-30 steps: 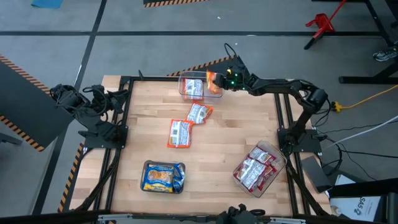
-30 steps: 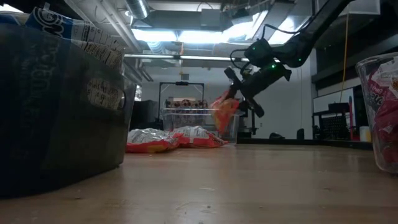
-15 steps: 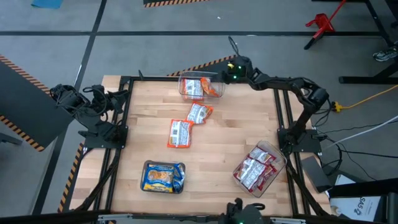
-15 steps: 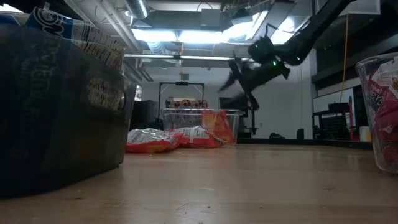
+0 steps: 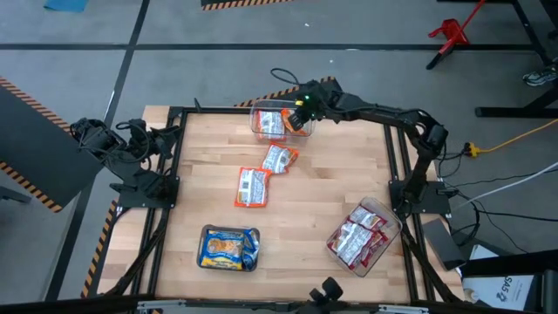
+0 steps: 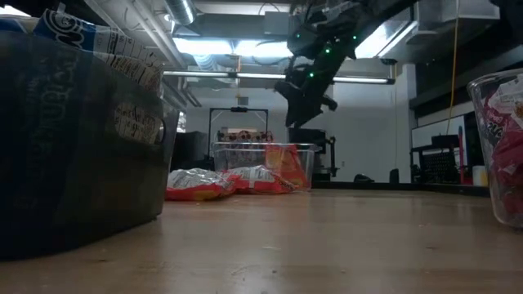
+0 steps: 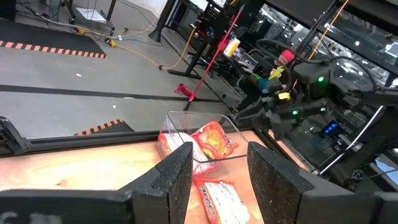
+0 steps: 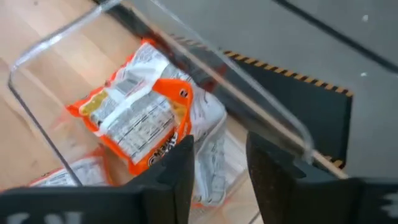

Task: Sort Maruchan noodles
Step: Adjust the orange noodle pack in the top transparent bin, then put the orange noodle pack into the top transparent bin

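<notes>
My right gripper (image 5: 298, 108) (image 8: 219, 149) hangs open above the clear tub (image 5: 261, 112) at the table's far edge and touches nothing. In that tub lie orange-red noodle packets (image 8: 140, 121); one leans against the tub wall (image 6: 288, 166). Two more orange-red packets (image 5: 279, 159) (image 5: 252, 187) lie flat on the wooden table. Blue-and-yellow packets (image 5: 229, 248) sit in a dark tray near the near edge. Red-and-white packets (image 5: 356, 239) fill a clear tub (image 5: 384, 214) at the right. My left gripper (image 7: 219, 155) waits open at the table's left edge.
The dark tray (image 6: 73, 139) fills the low view's left side. The red-and-white tub's wall (image 6: 500, 147) stands at its right. A black frame (image 5: 174, 157) runs along the table's sides. Bare wood (image 5: 331, 174) lies between the loose packets and the right tub.
My right gripper opened and let go of an orange-red packet, which dropped into the far clear tub and now leans against its wall. The gripper then rose and turned at the wrist, ending above the tub.
</notes>
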You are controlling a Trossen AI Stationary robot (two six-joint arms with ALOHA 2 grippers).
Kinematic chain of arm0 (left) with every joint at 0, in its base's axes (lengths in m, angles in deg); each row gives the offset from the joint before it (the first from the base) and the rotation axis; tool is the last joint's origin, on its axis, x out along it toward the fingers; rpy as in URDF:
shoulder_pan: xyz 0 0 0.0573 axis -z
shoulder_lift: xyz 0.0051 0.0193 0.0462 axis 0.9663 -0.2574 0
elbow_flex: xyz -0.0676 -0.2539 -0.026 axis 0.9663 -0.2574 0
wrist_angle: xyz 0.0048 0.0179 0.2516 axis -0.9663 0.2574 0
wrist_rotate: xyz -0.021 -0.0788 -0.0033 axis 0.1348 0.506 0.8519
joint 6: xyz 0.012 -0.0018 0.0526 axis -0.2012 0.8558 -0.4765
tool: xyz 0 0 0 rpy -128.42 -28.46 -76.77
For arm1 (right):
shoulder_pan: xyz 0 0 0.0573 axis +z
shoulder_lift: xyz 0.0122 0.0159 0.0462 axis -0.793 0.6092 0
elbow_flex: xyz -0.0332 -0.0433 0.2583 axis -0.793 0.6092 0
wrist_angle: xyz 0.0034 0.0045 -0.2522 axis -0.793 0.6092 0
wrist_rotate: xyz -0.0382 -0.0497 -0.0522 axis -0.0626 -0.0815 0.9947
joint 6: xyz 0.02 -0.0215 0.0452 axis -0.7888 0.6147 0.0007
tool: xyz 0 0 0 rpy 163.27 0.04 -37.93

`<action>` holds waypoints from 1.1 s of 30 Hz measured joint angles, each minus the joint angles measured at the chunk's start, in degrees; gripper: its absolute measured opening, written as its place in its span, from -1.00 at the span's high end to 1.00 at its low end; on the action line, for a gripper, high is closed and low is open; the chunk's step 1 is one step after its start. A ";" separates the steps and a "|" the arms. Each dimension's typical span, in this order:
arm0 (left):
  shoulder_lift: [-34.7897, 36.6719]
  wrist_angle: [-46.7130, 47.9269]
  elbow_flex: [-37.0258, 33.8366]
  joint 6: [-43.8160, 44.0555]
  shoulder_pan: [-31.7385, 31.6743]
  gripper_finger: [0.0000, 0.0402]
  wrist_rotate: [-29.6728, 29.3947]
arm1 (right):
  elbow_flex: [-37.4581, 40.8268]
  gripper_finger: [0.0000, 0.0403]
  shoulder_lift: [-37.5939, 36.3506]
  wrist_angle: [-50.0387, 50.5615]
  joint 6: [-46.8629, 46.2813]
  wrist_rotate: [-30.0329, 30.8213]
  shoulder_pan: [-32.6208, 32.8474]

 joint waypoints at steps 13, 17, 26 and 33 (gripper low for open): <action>-0.01 0.00 0.00 0.03 0.01 0.27 0.39 | 0.00 0.58 8.13 -0.25 -1.62 -14.57 0.04; 0.00 0.00 0.00 0.03 0.02 0.27 0.40 | 0.00 0.59 9.29 -1.30 -0.51 -20.80 0.01; 0.00 0.02 0.01 -0.01 0.01 0.27 0.06 | -4.51 0.59 9.34 -1.15 4.17 -27.27 -0.03; -0.01 0.04 0.01 -0.05 0.01 0.27 0.09 | -16.42 0.59 9.10 5.79 11.00 -18.73 3.21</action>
